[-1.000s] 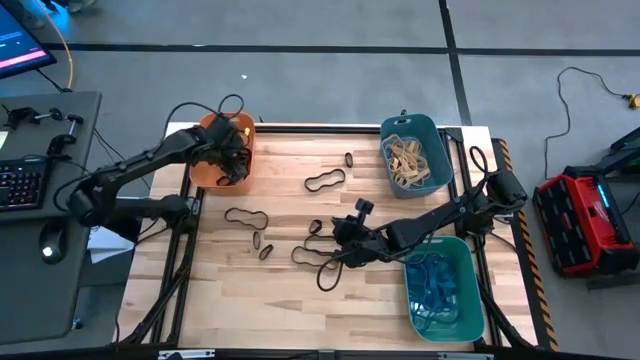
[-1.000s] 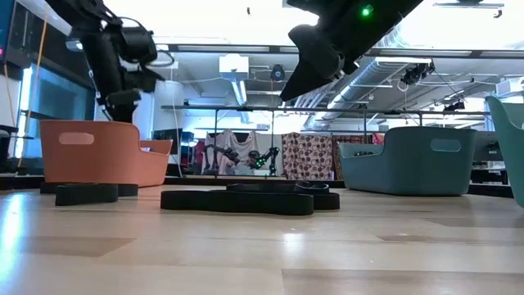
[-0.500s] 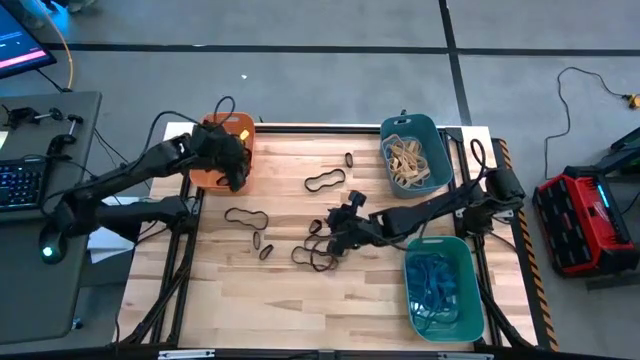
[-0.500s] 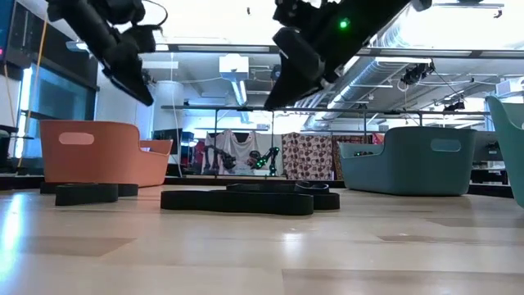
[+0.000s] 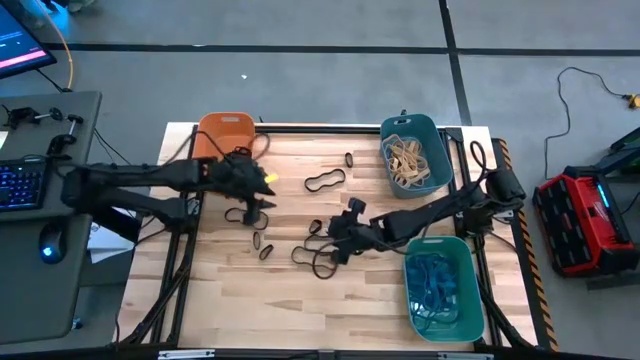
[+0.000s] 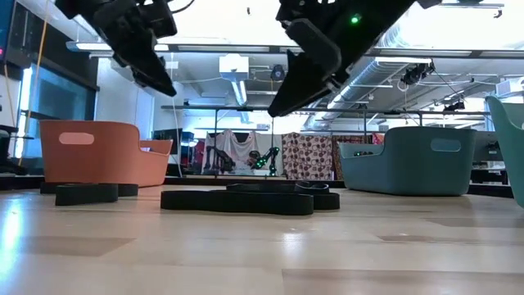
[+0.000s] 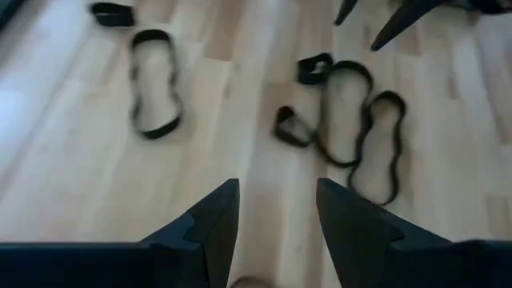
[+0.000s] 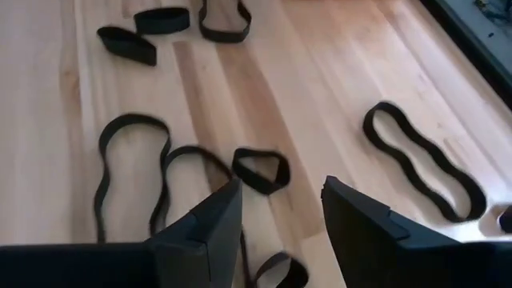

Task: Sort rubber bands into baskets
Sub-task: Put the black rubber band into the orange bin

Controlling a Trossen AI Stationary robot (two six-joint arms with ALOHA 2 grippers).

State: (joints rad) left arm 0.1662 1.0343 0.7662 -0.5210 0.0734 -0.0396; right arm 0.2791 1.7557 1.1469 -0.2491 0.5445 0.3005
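Several black rubber bands lie flat on the wooden table: a long loop [image 5: 325,180], a wavy loop [image 5: 245,215] and a tangle [image 5: 320,255]. My left gripper [image 5: 256,192] [image 7: 276,220] hovers open above the table by the wavy loop. My right gripper [image 5: 337,238] [image 8: 280,212] hovers open over the tangle, with a small loop [image 8: 258,170] just ahead of its fingers. The orange basket [image 5: 222,135] stands at the far left. The teal-blue basket [image 5: 432,150] holds tan bands. The green basket [image 5: 455,262] holds blue bands.
Black cables run from the arms along the table's left and right edges. A desk with a keyboard [image 5: 20,185] stands to the left of the table and a red case [image 5: 575,220] to the right. Bare wood lies along the near edge [image 5: 300,310].
My left gripper has swung out from over the orange basket toward the table's right and near edges, and now hangs over the bare wood by the wavy loop. My right gripper has stayed nearly in place. The band under it lies as it did before.
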